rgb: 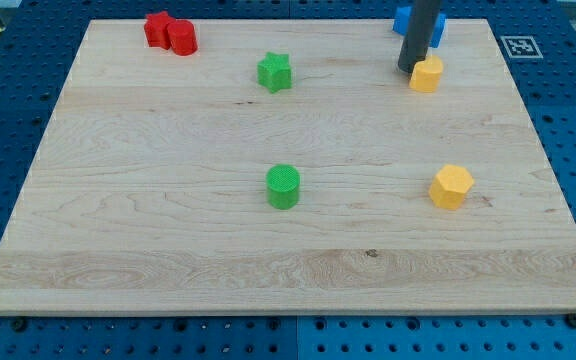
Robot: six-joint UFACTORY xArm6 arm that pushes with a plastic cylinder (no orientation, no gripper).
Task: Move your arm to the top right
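Observation:
My tip (409,69) rests on the wooden board (168,200) near the view's top right, touching or just left of a small yellow block (428,75). A blue block (404,20) sits behind the rod at the top edge, partly hidden by it. A yellow hexagon block (451,186) lies lower on the right. A green star block (275,72) is at top centre and a green cylinder (283,186) is in the middle. Two red blocks, a star-like one (156,27) and a cylinder (182,38), touch at the top left.
The board lies on a blue pegboard table (568,120). A black-and-white marker tag (519,46) sits off the board's top right corner.

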